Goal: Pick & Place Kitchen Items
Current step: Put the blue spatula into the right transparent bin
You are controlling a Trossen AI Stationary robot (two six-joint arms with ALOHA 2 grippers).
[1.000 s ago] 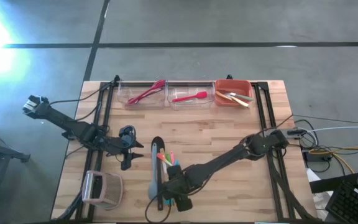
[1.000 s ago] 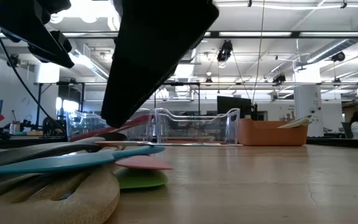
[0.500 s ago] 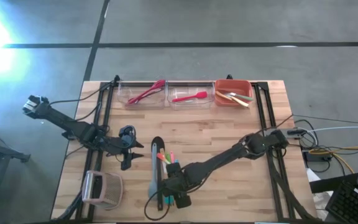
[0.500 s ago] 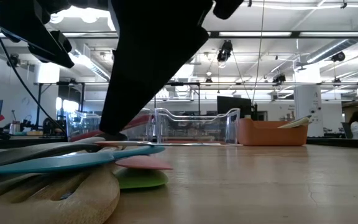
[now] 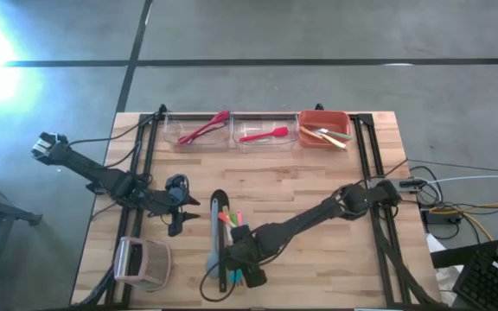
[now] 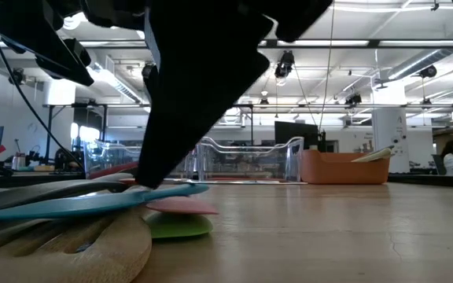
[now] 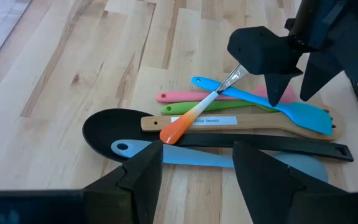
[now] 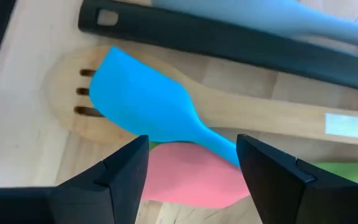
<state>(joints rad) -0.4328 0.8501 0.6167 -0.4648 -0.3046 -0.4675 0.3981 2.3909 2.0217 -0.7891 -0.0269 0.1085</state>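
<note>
The teal spatula (image 8: 148, 106) lies directly under our right pincer (image 8: 191, 171), long axis crossing the wide gap; the left pincer (image 7: 197, 168), also wide, waits farther left.

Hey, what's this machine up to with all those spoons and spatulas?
It's sorting kitchen utensils into the bins along the table's far edge; a few already lie in them. The right gripper hangs open just above the loose pile near the front edge, its fingers either side of the blue spatula, which lies across a slotted wooden spoon. Nothing is gripped yet. The left gripper, also open and empty, waits beside the pile, facing it.
</note>
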